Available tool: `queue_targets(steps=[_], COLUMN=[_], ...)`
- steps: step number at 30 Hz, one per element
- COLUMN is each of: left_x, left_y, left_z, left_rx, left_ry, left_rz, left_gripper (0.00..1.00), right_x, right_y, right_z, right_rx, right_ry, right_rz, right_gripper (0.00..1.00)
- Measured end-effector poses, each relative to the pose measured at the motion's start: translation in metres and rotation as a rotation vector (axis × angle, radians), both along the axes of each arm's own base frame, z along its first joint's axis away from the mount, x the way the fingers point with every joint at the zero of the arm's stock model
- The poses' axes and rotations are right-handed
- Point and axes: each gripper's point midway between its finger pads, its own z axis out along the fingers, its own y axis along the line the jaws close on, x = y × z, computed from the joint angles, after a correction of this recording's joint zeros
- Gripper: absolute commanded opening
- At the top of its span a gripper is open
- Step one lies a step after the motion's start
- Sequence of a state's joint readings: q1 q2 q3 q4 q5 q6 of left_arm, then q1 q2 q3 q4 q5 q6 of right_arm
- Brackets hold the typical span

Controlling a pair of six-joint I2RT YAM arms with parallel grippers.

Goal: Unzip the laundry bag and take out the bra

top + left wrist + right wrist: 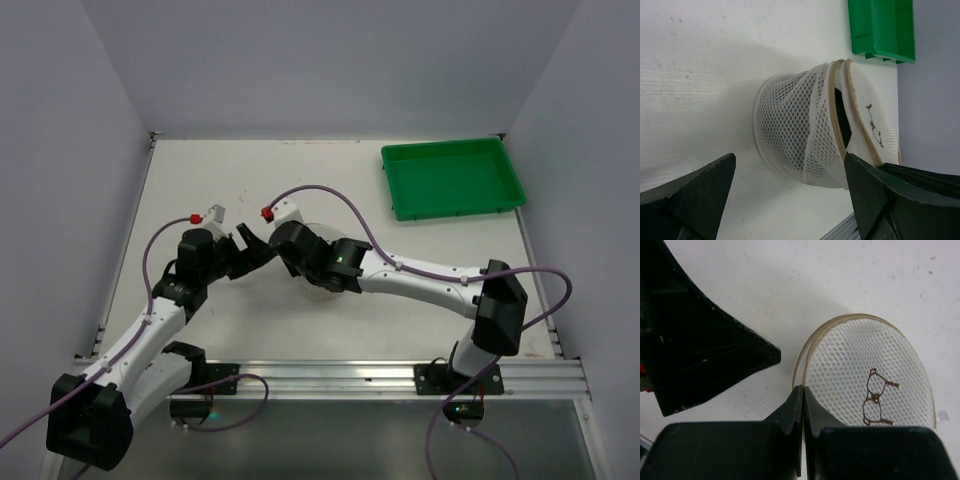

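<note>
The laundry bag (805, 135) is a cream mesh drum standing upright on the table. Its round face (865, 380) carries a brown bra pictogram. In the top view the bag (312, 228) is mostly hidden under my right wrist. A dark slit (840, 107) gapes between the two tan rim bands; I cannot see a bra inside. My right gripper (803, 389) is shut on the bag's rim at the zipper seam. My left gripper (790, 185) is open, one finger on either side of the bag's near end, not touching it. A left finger (705, 355) shows beside the bag.
A green rectangular tray (452, 178) sits at the far right of the table and also shows in the left wrist view (882, 30). Both arms meet at the table's middle (262, 248). A metal rail (400, 375) runs along the near edge.
</note>
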State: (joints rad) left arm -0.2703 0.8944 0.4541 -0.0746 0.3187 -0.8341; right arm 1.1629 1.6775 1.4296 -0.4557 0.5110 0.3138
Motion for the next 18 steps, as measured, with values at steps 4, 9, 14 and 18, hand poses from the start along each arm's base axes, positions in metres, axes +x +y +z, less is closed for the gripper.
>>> queue_targets(steps=[4,9,14,18], left_x=[0.004,0.012,0.021,0.024], left_y=[-0.003,-0.007,-0.018,-0.036], left_z=[0.01,0.011,0.015,0.023], left_rx=[-0.021,-0.031,-0.043,-0.041], left_ry=[-0.015,-0.007,-0.002,-0.011], left_rz=[-0.002,-0.008,-0.024,-0.066], left_gripper=[0.92,0.86,0.85,0.8], right_x=[0.0,0.004,0.008,0.007], right_y=[-0.01,-0.022,-0.031,-0.034], right_z=[-0.005,0.005,0.023,0.025], right_rx=[0.002,0.042,0.094,0.109], right_ry=[0.013,0.012,-0.006,-0.006], right_rz=[-0.025,-0.064,-0.098,-0.106], right_gripper=[0.0,0.0,0.0,0.0])
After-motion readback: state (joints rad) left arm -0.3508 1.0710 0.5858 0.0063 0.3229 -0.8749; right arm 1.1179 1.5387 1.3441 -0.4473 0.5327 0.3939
